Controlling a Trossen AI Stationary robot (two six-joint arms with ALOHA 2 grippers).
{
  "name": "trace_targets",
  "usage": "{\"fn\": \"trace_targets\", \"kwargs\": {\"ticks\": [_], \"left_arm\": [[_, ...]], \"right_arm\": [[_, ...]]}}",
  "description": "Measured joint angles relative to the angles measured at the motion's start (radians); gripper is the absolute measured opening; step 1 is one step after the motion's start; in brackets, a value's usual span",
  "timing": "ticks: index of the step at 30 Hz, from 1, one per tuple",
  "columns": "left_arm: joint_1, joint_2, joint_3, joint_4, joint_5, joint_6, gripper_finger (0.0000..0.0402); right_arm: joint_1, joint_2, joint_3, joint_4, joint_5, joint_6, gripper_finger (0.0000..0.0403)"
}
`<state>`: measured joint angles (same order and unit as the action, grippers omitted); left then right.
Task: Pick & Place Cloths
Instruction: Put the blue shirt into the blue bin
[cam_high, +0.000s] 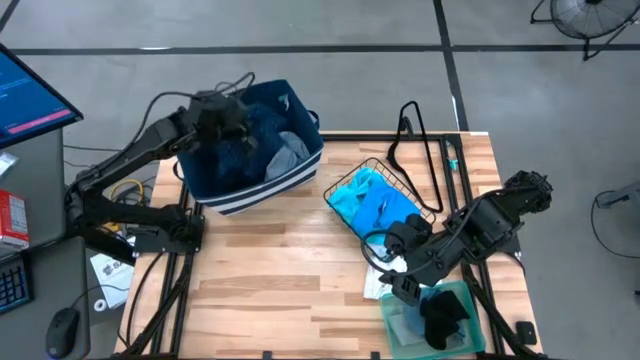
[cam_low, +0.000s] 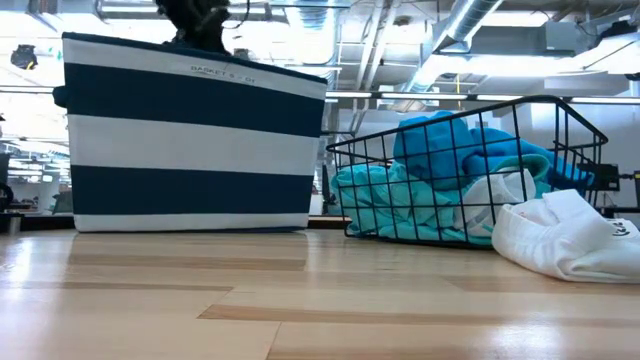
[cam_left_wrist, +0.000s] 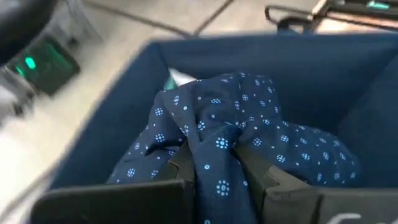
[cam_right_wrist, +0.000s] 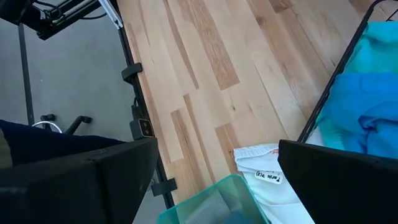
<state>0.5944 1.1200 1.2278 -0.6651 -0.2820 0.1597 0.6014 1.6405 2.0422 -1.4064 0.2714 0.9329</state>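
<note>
My left gripper is over the navy white-striped bin at the table's far left, shut on a dotted navy cloth. A grey cloth lies in the bin beside it. Turquoise and blue cloths fill a wire basket. A white cloth lies on the table beside the basket. A black cloth rests in the green tray. My right gripper hovers open above the white cloth and the tray's corner. My left gripper pinches a bunched fold of the dotted navy cloth between its two fingers, coming from above into the bin. The rest of the cloth bulges ahead of the fingers inside the bin's walls; whether it is one layer or several I cannot tell.
A black wire hanger lies on the table's far right. The wood table has open room in its middle and near left. A monitor, a keyboard and a mouse sit on a desk beyond the table's left edge.
</note>
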Motion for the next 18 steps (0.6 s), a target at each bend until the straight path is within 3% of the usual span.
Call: {"fn": "trace_targets", "kwargs": {"ticks": [9,13,18], "left_arm": [[-0.027,-0.009,-0.161,-0.048,0.002,-0.097,0.0058],[-0.027,-0.008,-0.225,-0.052,0.028,-0.097,0.0101],[-0.027,-0.009,-0.238,-0.049,0.062,-0.100,0.0184]], "right_arm": [[-0.002,0.000,-0.024,-0.009,0.000,0.001,0.0325],[-0.002,0.000,-0.049,-0.005,-0.001,0.004,0.0325],[-0.002,0.000,-0.083,-0.007,-0.009,0.043,0.0325]]}}
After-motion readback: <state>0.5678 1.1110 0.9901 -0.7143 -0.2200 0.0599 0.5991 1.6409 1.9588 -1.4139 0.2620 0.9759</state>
